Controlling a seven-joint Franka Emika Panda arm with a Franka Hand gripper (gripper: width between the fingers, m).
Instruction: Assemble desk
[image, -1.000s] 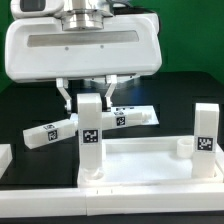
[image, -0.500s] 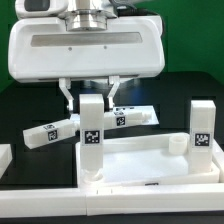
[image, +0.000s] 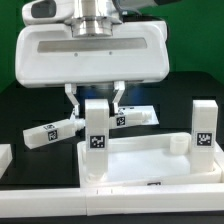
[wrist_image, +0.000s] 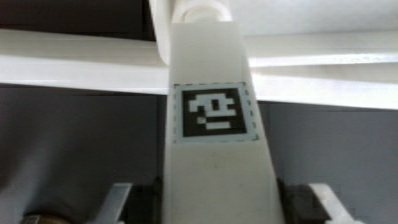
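Here the claw (image: 96, 102) is clenched on a white leg (image: 97, 148) near its top, holding it upright at the desk top's (image: 145, 160) corner on the exterior view's left. A second leg (image: 205, 125) stands at the right corner. A third leg (image: 50, 132) and a fourth leg (image: 135, 117) lie behind.

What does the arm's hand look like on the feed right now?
The wide white box-shaped hand has rounded corners and a long grey recessed panel across its face. A silver metal cylinder joins it to the arm above. Beneath are two slim fingers, pale with dark edges. A dark cable shows behind the hand.
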